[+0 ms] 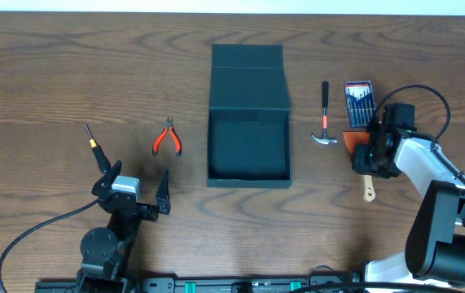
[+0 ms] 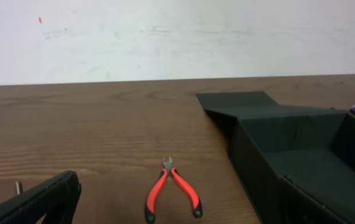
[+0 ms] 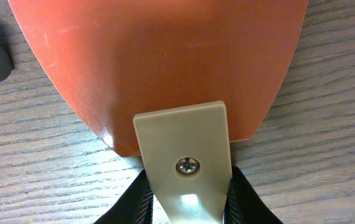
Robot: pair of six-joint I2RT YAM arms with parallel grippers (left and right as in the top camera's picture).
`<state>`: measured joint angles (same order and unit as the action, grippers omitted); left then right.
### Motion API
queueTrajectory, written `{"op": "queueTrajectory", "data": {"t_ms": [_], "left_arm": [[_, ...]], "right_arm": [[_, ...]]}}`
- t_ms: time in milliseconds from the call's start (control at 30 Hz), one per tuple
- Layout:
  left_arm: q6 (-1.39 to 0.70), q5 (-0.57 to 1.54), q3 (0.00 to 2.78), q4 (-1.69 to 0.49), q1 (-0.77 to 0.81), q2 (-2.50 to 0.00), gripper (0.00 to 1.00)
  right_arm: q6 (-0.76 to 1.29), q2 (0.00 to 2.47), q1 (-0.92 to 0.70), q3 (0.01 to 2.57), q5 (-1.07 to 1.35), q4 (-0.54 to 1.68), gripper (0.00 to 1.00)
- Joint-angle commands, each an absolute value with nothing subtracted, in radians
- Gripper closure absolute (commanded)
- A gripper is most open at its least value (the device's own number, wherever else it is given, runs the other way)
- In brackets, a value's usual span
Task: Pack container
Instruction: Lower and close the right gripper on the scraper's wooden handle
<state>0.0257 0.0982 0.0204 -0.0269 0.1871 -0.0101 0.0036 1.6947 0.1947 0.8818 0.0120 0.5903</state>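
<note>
Pinching the scraper (image 3: 165, 62) by its beige handle (image 3: 186, 143) with the right gripper (image 1: 370, 156), near the right edge of the table (image 1: 53, 65), with fingers (image 3: 130, 208) drawn close and pressing both flanks of the handle just below the screw, nothing else in the grip. Running far-to-near along its long axis, with the orange blade pointing at the far edge and the handle tail at the near edge. Not showing whether lifting off the wood or lying on it.

Sitting at the middle of the table, due left of that gripper: the box (image 1: 248, 181), open, with the lid (image 1: 248, 65) folded back toward the far edge and showing nothing inside. Offering a roomy, roughly square well, so probably needing no turn of the wrist, only a sideways carry to the left and a drop. Lying on that path, just beside the box's right wall: the hammer (image 1: 325, 114), head toward the near edge, likely calling for some height in passing over it. Lying beyond the scraper toward the far edge: the bit set (image 1: 358, 102).

Hovering by the near edge, left of the box: the left gripper (image 1: 137, 185), spread wide and holding nothing, with pliers (image 1: 166, 138) and a screwdriver (image 1: 94, 146) lying on its side of the table. Judging the right arm the one for this move, having the tool in hand and the box's right wall facing it.
</note>
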Motion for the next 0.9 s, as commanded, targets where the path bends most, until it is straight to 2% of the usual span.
{"op": "queueTrajectory", "data": {"t_ms": [0,867], "left_arm": [[0.021,0.12,0.004,-0.063,0.193,-0.004,0.01],[0.021,0.12,0.004,-0.063,0.193,-0.004,0.01]], "right_arm": [[0.006,1.708,0.201,0.861,0.031,0.594,0.99],[0.001,1.707,0.201,0.95,0.031,0.648,0.99]]}}
